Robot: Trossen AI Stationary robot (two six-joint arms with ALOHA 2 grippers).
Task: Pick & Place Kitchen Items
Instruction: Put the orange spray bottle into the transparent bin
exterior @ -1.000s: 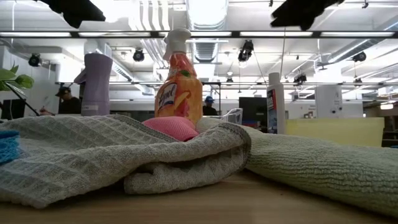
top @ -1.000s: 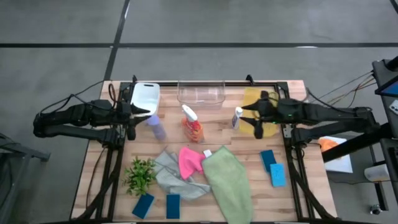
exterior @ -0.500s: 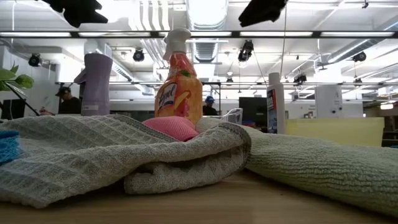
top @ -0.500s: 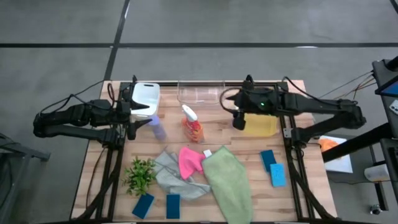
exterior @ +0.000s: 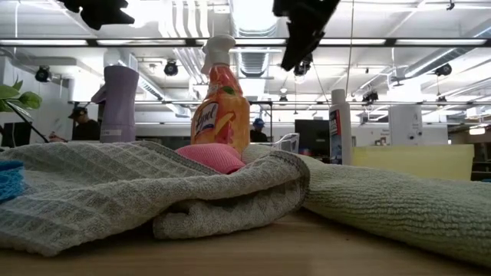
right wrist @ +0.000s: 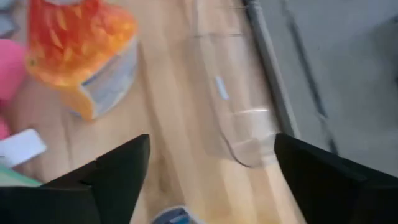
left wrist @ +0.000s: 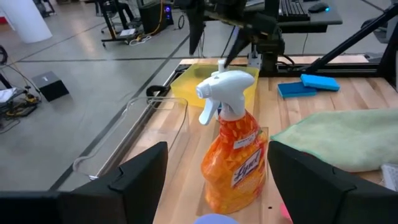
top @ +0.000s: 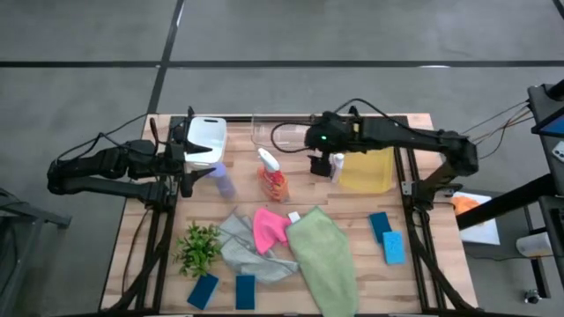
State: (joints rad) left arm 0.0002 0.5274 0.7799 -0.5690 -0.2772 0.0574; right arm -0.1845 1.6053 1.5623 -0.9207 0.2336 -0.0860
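Reaching over the wooden table (top: 352, 211), your right gripper (top: 319, 164) hangs with fingers spread wide, empty, above the small white bottle (top: 337, 166) beside the yellow tray (top: 374, 172). Your left gripper (top: 196, 167) waits with fingers apart, just beside the purple bottle (top: 222, 180). Between them stands the orange spray bottle with white trigger (top: 272, 176).

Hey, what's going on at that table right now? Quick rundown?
Both end effectors open, holding nothing. Right end effector above small white bottle; left end effector by purple bottle. Orange spray bottle stands between them, untouched.
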